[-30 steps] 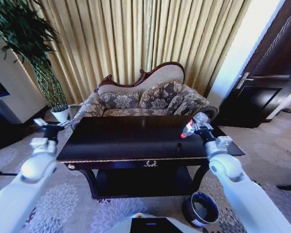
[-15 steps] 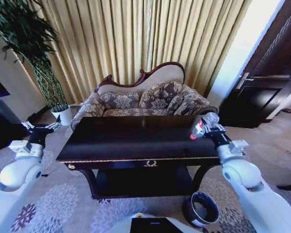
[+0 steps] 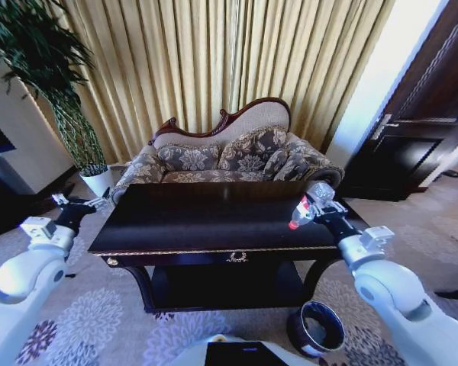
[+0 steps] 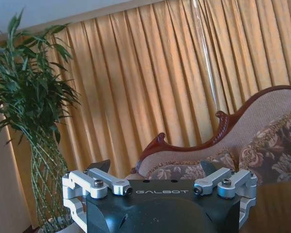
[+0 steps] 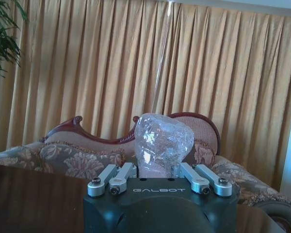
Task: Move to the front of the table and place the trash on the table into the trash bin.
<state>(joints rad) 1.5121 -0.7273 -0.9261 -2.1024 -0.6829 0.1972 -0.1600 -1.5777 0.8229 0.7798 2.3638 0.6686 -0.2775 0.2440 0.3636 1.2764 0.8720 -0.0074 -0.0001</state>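
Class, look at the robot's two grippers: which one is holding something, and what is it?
The right gripper, shut on the clear plastic bottle above the table; the left gripper is open.

Clear crinkled plastic bottle (image 3: 304, 206); glossy dark wood table (image 3: 206, 221).

White arms, black gripper heads, silver linkages

Both arms are glossy white, rounded shells at the lower left and lower right of the head view, each narrowing to a pale grey wrist block. The left gripper (image 4: 155, 170) and right gripper (image 5: 157, 167) share a black housing lettered GALBOT in white, with silver finger links fastened by dark round screws. A white curved torso edge carries a dark panel at bottom centre.
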